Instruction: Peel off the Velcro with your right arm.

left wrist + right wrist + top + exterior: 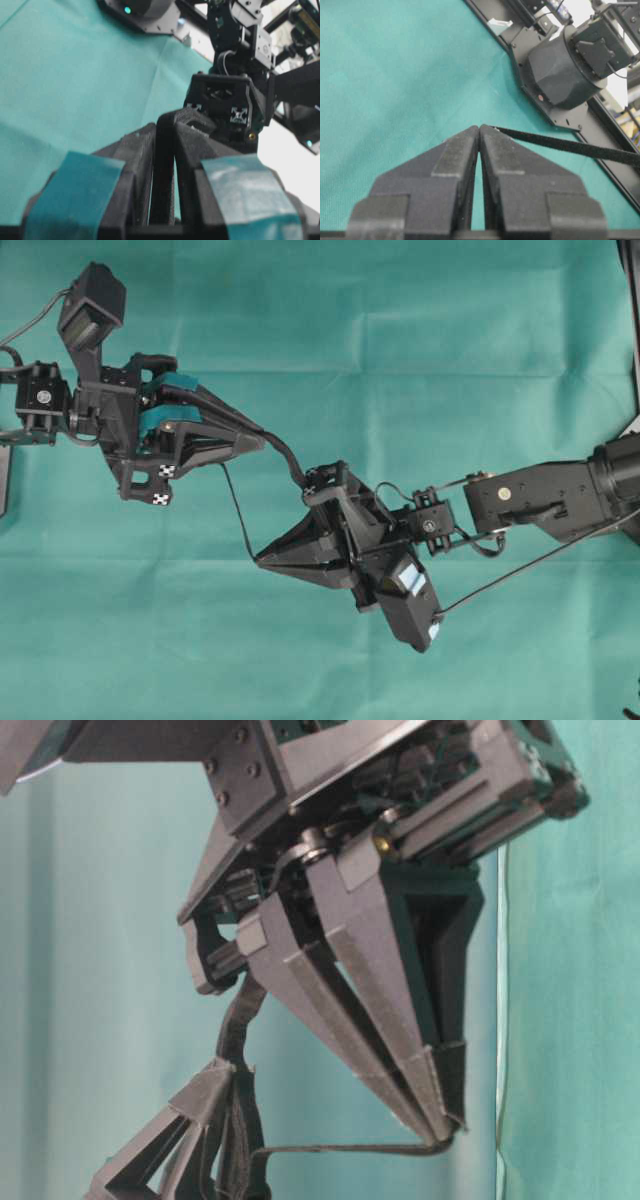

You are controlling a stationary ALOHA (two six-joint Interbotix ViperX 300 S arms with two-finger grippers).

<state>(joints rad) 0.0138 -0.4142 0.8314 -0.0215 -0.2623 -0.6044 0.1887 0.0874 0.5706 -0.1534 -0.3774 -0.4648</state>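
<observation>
The Velcro (pixel 238 510) is a thin black strip stretched between both grippers above the green cloth. My left gripper (pixel 262 440), with teal finger patches, is shut on one part of the Velcro (pixel 162 175), which stands between its fingers and bends over at their tips. My right gripper (pixel 260 560), all black, is shut on the end of a layer; in the right wrist view that layer (pixel 560 144) runs away to the right from the closed tips (pixel 480 127). At table level the strip (pixel 340 1150) runs level from the right gripper (pixel 442 1132) leftward.
Green cloth (pixel 400 340) covers the table. An arm base (pixel 565 70) and a black frame rail (pixel 620 150) stand at the right in the right wrist view. The right arm's wrist (pixel 225 105) sits close beyond the left gripper's tips.
</observation>
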